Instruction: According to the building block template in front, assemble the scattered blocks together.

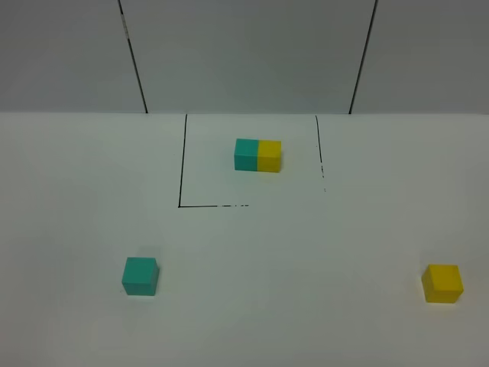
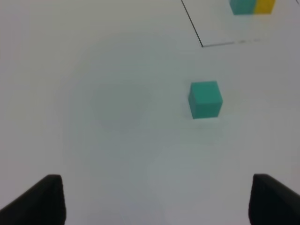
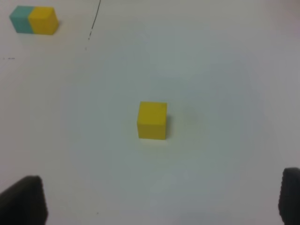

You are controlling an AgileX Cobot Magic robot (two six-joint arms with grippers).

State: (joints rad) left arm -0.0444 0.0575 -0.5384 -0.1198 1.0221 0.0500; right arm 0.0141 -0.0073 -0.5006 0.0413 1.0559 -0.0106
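Left wrist view: left claw is spread wide, its dark fingertips far apart with nothing between them, gripping nothing. The teal block sits flat on the white surface ahead of this claw, well apart from it and off the midline toward one finger. Beyond that block, farther from the claw, a corner of the black outline shows, and past it the template pair, partly cut by the frame edge. Right wrist view: right claw is also spread wide and empty. The yellow block lies ahead of it, roughly on the line midway between its fingers, clear of both tips. The template pair is far ahead of this claw and off to one side. Exterior high view: teal block is on the left arm's side, yellow block on the right arm's side, well apart from each other, both outside the outline. The template pair sits inside the outline, teal half touching yellow half, teal toward the left arm's side.
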